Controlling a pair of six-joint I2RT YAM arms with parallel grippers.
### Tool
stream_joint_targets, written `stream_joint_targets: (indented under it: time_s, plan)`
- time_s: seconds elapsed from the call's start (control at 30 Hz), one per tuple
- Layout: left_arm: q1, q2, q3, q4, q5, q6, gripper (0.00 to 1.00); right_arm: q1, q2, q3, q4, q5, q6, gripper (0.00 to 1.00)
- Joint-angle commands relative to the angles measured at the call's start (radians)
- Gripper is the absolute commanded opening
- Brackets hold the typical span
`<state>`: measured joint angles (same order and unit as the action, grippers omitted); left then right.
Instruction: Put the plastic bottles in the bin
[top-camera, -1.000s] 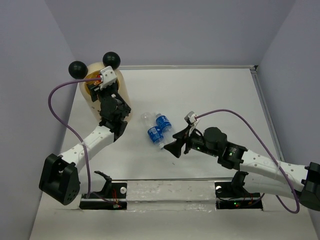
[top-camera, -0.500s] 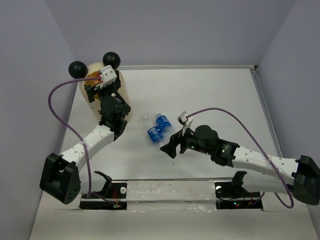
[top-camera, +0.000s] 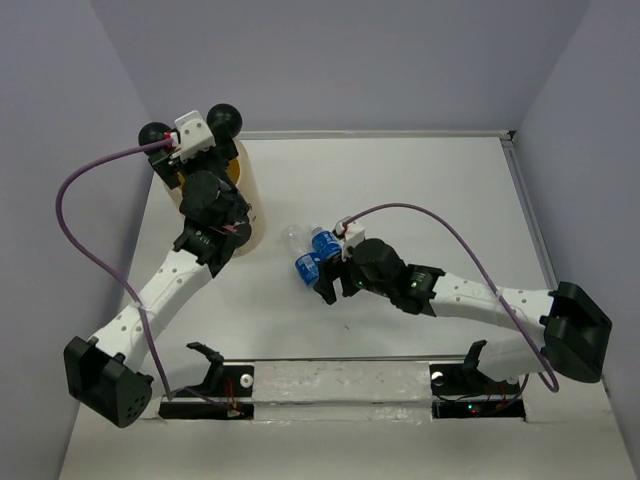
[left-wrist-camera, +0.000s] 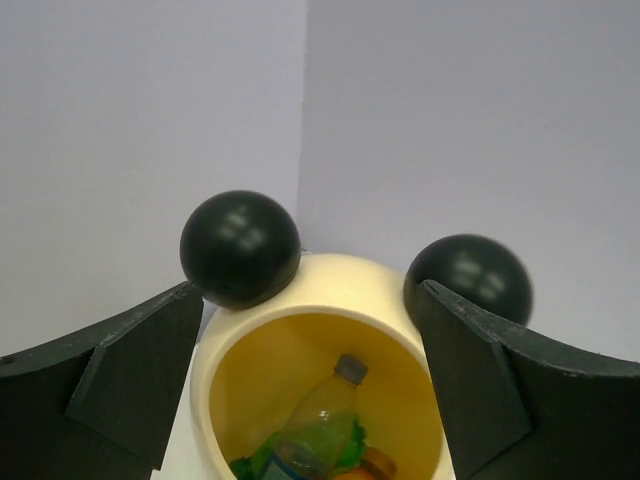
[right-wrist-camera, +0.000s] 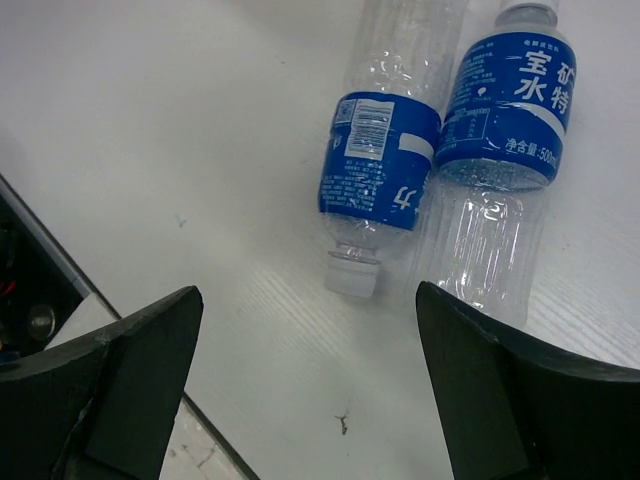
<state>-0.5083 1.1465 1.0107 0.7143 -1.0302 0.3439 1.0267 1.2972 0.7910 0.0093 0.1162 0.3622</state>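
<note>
Spread wide, the right fingers (right-wrist-camera: 120, 380) hover at two clear bottles (right-wrist-camera: 380, 170) on the table (right-wrist-camera: 150, 120), probably lining up a pick; left fingers (left-wrist-camera: 130, 390) gape empty over the bin (left-wrist-camera: 330, 272).

bin (left-wrist-camera: 335, 272): cream outside, deeper yellow inside. ball ears (left-wrist-camera: 240, 248) are glossy black. Part of a black and pink-red print visible on the side.
Inside: grey-capped bottle (left-wrist-camera: 318, 415) with a clear body. There is a green patch (left-wrist-camera: 258, 466) and an orange patch (left-wrist-camera: 378, 464) at its base; can't tell which items those are.
table (right-wrist-camera: 180, 130): white, faint grain, one small dark fleck.
left bottle (right-wrist-camera: 378, 165): clear, blue label with white fine print and a white barcode panel, white cap.
right bottle (right-wrist-camera: 508, 95): clear, blue label with large white characters, white cap.
left gripper (left-wrist-camera: 307, 292) and right gripper (right-wrist-camera: 305, 300): fingers matt black to dark grey.
arms (top-camera: 165, 290): white shells, black joints.
cables (top-camera: 450, 235): purple.
walls (top-camera: 350, 60): pale lavender-grey.
</note>
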Motion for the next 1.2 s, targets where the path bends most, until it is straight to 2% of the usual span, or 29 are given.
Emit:
stream_joint_targets:
  time_s: [0.0,0.07,0.17,0.3,0.37,0.47,0.63,0.8,1.1,1.17]
  plan:
    - [-0.002,-0.114,0.147,-0.349,0.119,-0.290,0.99,-0.001,0.063,0.106,-0.057,0.118,-0.002,0.90]
    - [-0.002,-0.145,0.167,-0.531,0.220,-0.439,0.99,-0.001,0.115,0.131,-0.087,0.143,-0.005,0.89]
    - [-0.006,-0.224,0.158,-0.709,0.337,-0.593,0.99,0.009,0.192,0.181,-0.110,0.175,-0.012,0.88]
    - [-0.007,-0.309,0.103,-0.884,0.517,-0.713,0.99,0.021,0.275,0.261,-0.123,0.209,-0.031,0.88]
    - [-0.007,-0.347,0.072,-0.936,0.544,-0.749,0.99,0.021,0.307,0.277,-0.126,0.220,-0.039,0.88]
    - [-0.006,-0.428,0.011,-1.019,0.648,-0.798,0.99,0.021,0.369,0.330,-0.141,0.238,-0.052,0.82]
    - [-0.006,-0.545,-0.066,-1.162,0.711,-0.882,0.99,0.030,0.468,0.415,-0.167,0.263,-0.065,0.78]
    - [-0.007,-0.611,-0.128,-1.256,0.752,-0.931,0.99,0.030,0.545,0.474,-0.192,0.260,-0.069,0.78]
    - [-0.006,-0.620,-0.218,-1.299,0.751,-1.010,0.99,0.050,0.634,0.525,-0.213,0.263,-0.052,0.79]
    - [-0.007,-0.616,-0.230,-1.296,0.740,-1.030,0.99,0.059,0.637,0.525,-0.213,0.273,-0.043,0.75]
